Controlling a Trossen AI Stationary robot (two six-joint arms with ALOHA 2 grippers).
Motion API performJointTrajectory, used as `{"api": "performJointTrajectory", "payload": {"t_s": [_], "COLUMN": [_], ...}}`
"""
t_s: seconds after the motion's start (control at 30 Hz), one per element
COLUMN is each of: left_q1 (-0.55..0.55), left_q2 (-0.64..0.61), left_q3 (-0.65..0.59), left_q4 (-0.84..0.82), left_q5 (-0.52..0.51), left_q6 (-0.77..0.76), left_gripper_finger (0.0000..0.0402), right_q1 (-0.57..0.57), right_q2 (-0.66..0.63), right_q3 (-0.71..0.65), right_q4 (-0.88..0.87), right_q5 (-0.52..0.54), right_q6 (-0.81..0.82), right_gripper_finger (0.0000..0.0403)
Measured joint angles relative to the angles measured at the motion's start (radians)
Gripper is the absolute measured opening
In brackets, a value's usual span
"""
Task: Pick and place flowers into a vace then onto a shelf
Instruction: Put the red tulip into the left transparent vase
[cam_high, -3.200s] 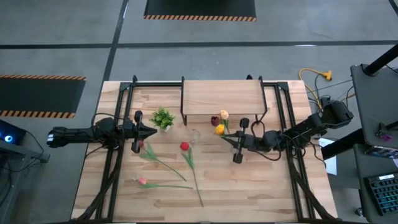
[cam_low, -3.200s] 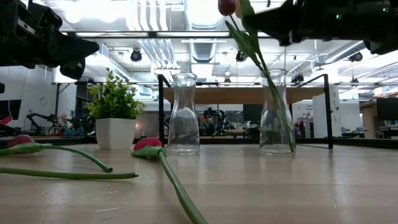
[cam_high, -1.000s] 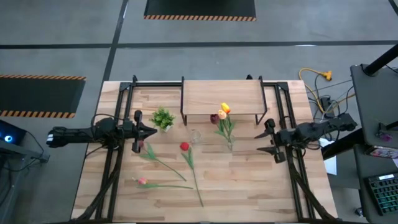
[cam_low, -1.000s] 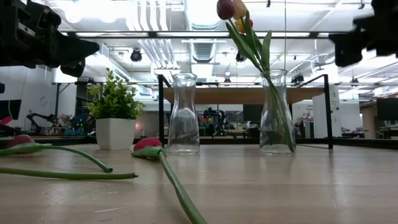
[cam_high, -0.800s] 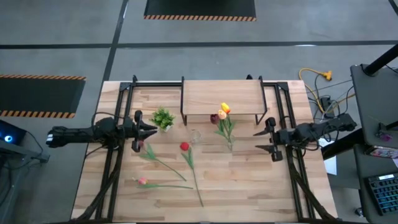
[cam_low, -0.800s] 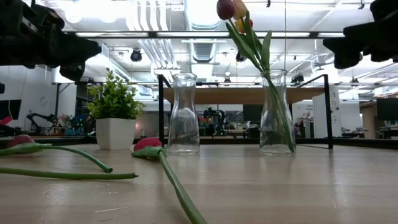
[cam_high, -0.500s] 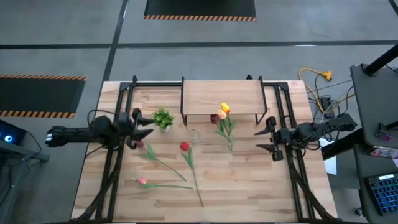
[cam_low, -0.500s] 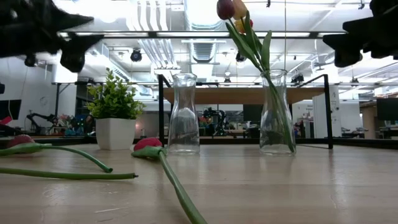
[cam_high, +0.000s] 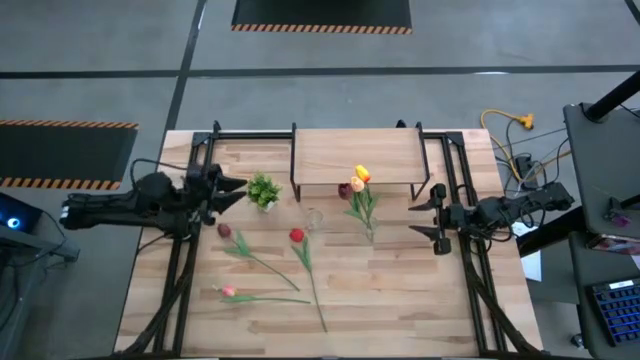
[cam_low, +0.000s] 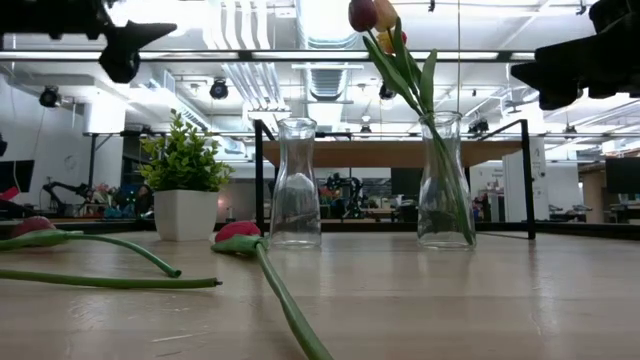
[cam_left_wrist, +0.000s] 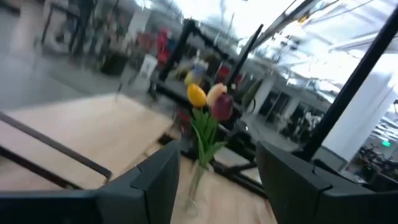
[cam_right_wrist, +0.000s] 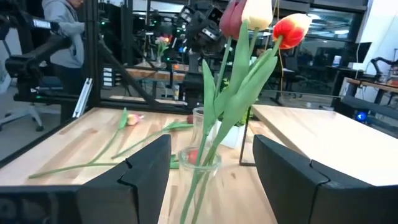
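Note:
A clear vase (cam_low: 446, 190) holding three tulips (cam_high: 358, 181) stands in front of the shelf (cam_high: 357, 157), with an empty vase (cam_low: 296, 185) to its left. Three more tulips lie flat on the table: a maroon one (cam_high: 224, 230), a red one (cam_high: 296, 236) and a pink one (cam_high: 228, 291). My left gripper (cam_high: 236, 190) hovers open, high above the table's left side next to the potted plant (cam_high: 262, 190). My right gripper (cam_high: 412, 224) hovers open to the right of the filled vase (cam_right_wrist: 202, 162) and points at it.
The shelf is a low wooden board on black legs at the table's far middle. Black frame rails (cam_high: 185, 270) run along the table's left and right sides. The near half of the table beyond the lying stems is bare wood (cam_high: 400, 300).
My left gripper has opened from shut, risen well above the table, rolled about its own line and drawn back a little toward the table's left edge. My right gripper has opened from shut, turned slightly and drawn back from the filled vase toward the table's right edge. The vases and the other flowers have kept still, but the yellow tulip has moved into place in the filled vase.

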Motion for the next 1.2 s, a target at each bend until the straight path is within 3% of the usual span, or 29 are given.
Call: {"api": "performJointTrajectory", "payload": {"t_s": [0.13,0.37,0.6,0.83,1.2], "left_q1": [-0.014,-0.060,-0.194,-0.338,-0.429], "left_q2": [0.159,0.479,0.787,1.020,1.294], "left_q3": [0.140,0.413,0.676,0.946,1.058], "left_q4": [-0.152,-0.573,-0.727,-1.088,-1.128], "left_q5": [0.002,-0.011,-0.141,-0.305,-0.317], "left_q6": [-0.107,-0.379,-0.481,-0.700,-0.844], "left_gripper_finger": [0.0193,0.0193,0.0193,0.0193,0.0193], "right_q1": [0.000,0.000,0.000,0.000,0.000], "right_q2": [0.000,0.000,0.000,0.000,-0.001], "right_q3": [0.000,0.000,0.000,0.000,0.000], "right_q4": [-0.001,-0.001,-0.001,-0.001,0.014], "right_q5": [0.000,0.000,0.001,0.037,0.086], "right_q6": [0.002,-0.001,-0.005,-0.027,-0.028], "right_gripper_finger": [0.0219,0.0219,0.0219,0.0219,0.0219]}}
